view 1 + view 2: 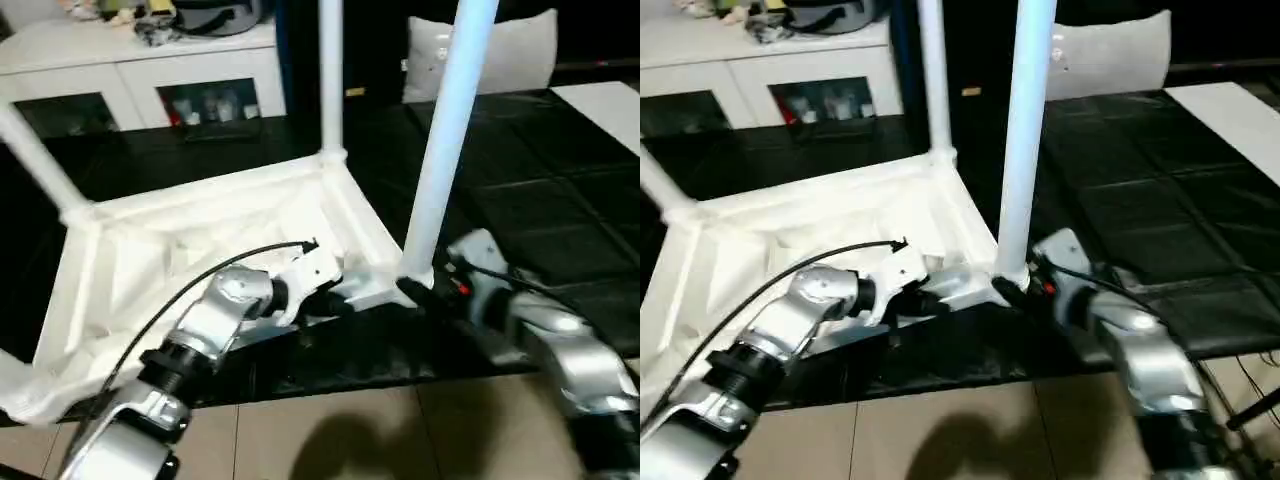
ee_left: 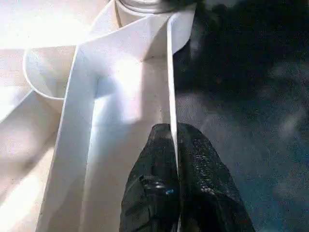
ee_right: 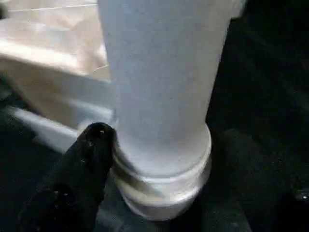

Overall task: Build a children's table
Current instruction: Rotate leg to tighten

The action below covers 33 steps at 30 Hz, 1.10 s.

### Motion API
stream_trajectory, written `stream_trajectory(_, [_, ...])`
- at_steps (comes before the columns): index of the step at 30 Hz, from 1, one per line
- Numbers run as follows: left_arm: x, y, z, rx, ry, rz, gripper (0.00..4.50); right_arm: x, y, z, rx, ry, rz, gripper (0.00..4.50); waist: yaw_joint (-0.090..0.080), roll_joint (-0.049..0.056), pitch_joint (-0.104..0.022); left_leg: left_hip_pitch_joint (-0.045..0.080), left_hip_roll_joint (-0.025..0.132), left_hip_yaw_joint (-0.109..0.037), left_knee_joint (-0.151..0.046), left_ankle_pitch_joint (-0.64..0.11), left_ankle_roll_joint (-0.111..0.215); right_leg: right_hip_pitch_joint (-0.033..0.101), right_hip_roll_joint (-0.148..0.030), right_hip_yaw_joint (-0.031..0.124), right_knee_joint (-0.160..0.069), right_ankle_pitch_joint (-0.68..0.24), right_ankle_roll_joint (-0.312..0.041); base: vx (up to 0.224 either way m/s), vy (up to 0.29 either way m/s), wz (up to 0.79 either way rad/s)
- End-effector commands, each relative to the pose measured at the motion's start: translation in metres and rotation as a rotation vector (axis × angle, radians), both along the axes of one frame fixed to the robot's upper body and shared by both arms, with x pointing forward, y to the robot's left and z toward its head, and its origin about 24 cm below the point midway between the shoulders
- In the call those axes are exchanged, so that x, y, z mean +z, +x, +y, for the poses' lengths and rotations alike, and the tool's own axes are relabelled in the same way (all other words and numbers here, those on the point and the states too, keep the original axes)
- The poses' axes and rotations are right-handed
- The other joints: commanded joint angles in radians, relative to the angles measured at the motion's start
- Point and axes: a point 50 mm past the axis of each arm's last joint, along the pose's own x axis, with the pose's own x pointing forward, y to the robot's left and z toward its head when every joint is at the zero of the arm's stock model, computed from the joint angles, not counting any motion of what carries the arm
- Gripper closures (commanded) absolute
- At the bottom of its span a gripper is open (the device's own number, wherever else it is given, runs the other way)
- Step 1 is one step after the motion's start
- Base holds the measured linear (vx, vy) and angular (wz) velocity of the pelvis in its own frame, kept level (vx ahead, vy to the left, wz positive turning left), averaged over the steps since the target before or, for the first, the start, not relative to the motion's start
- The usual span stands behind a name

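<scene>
Your table lies upside down on the black mat — legs up. Your left gripper is clamped on the thin rim by the near corner; your right gripper stands spread around the near leg's base.

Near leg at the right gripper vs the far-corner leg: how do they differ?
The near leg looks thicker and bluish, leans slightly, and has the right gripper at its base. The far-corner leg looks thinner, whiter, upright, with no gripper near. Both stand in corner sockets of the upturned table top.
</scene>
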Motion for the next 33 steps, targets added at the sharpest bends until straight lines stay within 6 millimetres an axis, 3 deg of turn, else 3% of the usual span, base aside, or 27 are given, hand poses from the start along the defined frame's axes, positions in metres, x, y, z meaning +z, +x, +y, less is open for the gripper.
stream_trajectory(1, [-0.006,-0.007,0.004,-0.072,0.048,0.022,4.50,0.010,-0.006,0.002,0.100,0.037,-0.024,1.02,0.005,-0.016,-0.056,-0.011,0.029,-0.004,-0.064,-0.185,0.095,0.064,-0.054,0.042,-0.073,-0.334,-0.163,0.000,0.000,0.00])
stream_trajectory(8, [-0.003,-0.014,0.010,-0.191,0.063,0.061,4.50,0.014,-0.021,0.001,0.273,0.080,0.011,1.64,0.017,-0.018,-0.055,-0.007,0.032,-0.004,-0.065,-0.192,0.089,0.059,-0.055,0.043,-0.075,-0.380,-0.155,0.000,0.000,0.00])
stream_trajectory(14, [-0.003,-0.018,0.012,-0.253,0.073,0.087,4.50,0.016,-0.023,0.005,0.328,0.127,0.011,2.06,0.022,-0.015,-0.055,-0.007,0.032,-0.005,-0.066,-0.200,0.082,0.058,-0.056,0.044,-0.076,-0.390,-0.153,0.000,0.000,0.00])
stream_trajectory(16, [-0.003,-0.020,0.011,-0.263,0.070,0.095,4.50,0.016,-0.023,0.006,0.338,0.144,0.018,2.39,0.025,-0.015,-0.055,-0.007,0.031,-0.004,-0.065,-0.197,0.079,0.059,-0.056,0.043,-0.075,-0.390,-0.152,0.000,0.000,0.00])
stream_trajectory(28, [-0.004,-0.020,0.011,-0.253,0.076,0.106,4.50,0.010,-0.030,0.011,0.398,0.193,0.076,2.60,0.027,-0.017,-0.057,-0.009,0.030,-0.004,-0.063,-0.175,0.081,0.060,-0.054,0.042,-0.074,-0.379,-0.150,0.000,0.000,0.00])
stream_trajectory(33, [-0.001,-0.015,0.005,-0.191,0.044,0.087,4.50,0.005,-0.030,0.019,0.333,0.202,0.076,2.61,0.031,-0.016,-0.056,-0.008,0.029,-0.004,-0.064,-0.172,0.077,0.059,-0.054,0.041,-0.075,-0.386,-0.149,0.000,0.000,0.00])
